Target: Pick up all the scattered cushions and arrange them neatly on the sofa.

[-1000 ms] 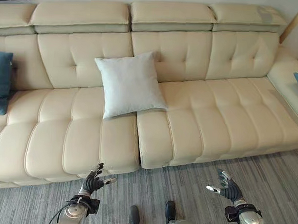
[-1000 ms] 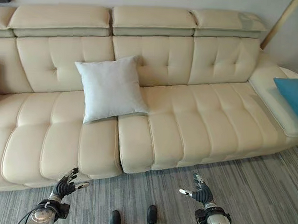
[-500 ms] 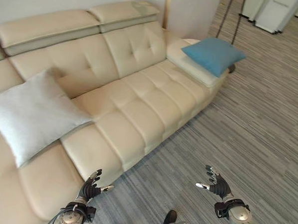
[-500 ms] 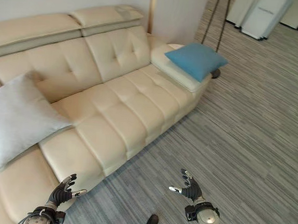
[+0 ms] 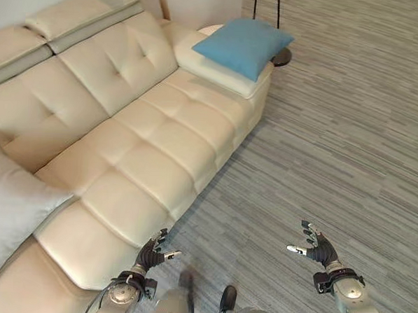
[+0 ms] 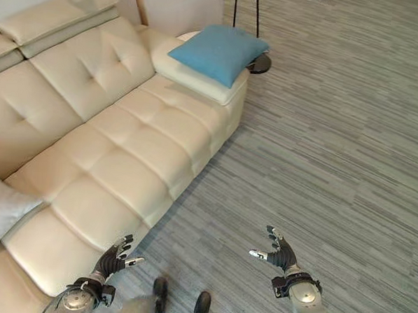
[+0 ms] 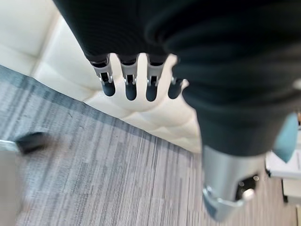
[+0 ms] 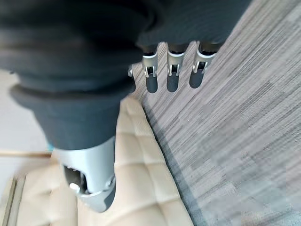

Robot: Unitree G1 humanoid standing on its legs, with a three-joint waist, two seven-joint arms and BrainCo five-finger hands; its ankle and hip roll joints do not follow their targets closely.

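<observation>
Left hand [image 5: 150,254]: fingers spread, empty, held low at the sofa's [image 5: 146,146] near front edge. Right hand [image 5: 315,247]: fingers spread, empty, over grey carpet [image 5: 336,135], well right of the sofa.

Blue cushion [image 5: 243,46]: lies flat on the far right armrest. Pale cushion [image 5: 6,212]: at the left edge on the seat, partly out of frame.

Change: the whole view has swung further right since half a second ago; the cushions keep their places on the sofa and both hands remain open.

No legible writing.
</observation>
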